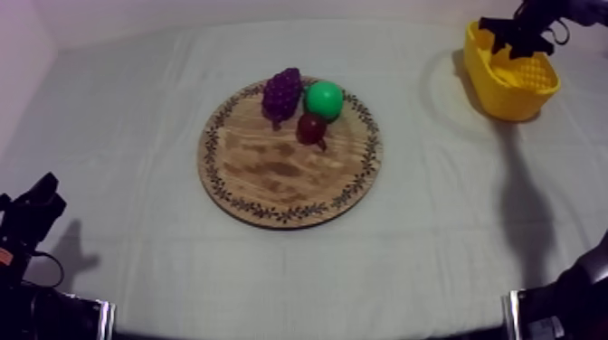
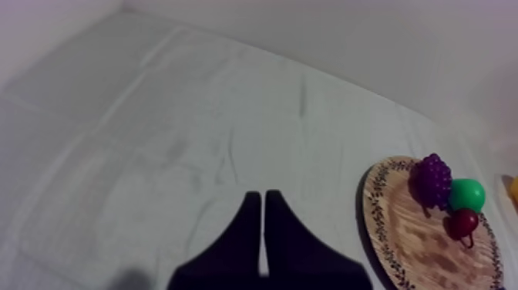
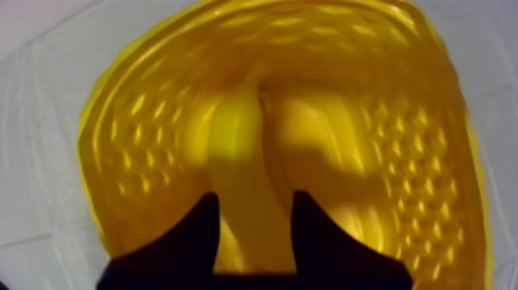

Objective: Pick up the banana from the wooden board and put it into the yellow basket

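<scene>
The yellow basket (image 1: 512, 89) stands at the far right of the table. My right gripper (image 1: 517, 38) hangs over its opening. In the right wrist view the banana (image 3: 245, 158) runs lengthwise between the two black fingers, down inside the basket (image 3: 139, 146); the right gripper (image 3: 255, 210) is closing around the banana, still partly open. The round wooden board (image 1: 271, 172) lies mid-table. My left gripper (image 1: 33, 210) rests low at the left; its fingers lie together as a narrow wedge (image 2: 264, 199), shut on nothing, above bare cloth.
At the board's far side sit a purple bunch of grapes (image 1: 282, 92), a green pear (image 1: 324, 99) and a small red fruit (image 1: 312, 128). The left wrist view shows the same board (image 2: 408, 247), grapes (image 2: 434, 179), pear (image 2: 466, 194) and red fruit (image 2: 464, 223).
</scene>
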Controlling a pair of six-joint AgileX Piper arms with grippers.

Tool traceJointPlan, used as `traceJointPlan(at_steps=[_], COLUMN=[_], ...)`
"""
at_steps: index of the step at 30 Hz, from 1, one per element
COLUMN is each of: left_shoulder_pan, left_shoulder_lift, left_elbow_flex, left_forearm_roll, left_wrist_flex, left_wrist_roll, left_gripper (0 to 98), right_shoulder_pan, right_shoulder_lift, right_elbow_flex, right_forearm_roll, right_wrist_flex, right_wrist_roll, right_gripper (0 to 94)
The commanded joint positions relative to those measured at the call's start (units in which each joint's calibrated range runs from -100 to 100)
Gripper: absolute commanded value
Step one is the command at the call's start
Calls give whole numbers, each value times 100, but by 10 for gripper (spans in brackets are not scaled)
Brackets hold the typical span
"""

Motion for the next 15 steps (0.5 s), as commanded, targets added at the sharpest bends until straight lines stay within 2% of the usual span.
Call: traceJointPlan(at_steps=[1, 9, 15], left_shoulder_pan=[2, 2, 2], left_shoulder_lift=[-3, -3, -3], left_elbow_flex=[3, 3, 3], left_forearm_roll=[-1, -1, -1], left_wrist_flex=[1, 1, 1], left_wrist_roll=[2, 2, 2], left_gripper=[1, 1, 1], right_shoulder_pan=[33, 144, 313], right_shoulder_lift=[-216, -1377, -2800], right_elbow_flex=[178, 1281, 2585], right_forearm_roll=[-35, 45, -262], right_wrist_flex=[-137, -572, -854], right_wrist_roll=[48, -200, -21], right_gripper=[218, 32, 9])
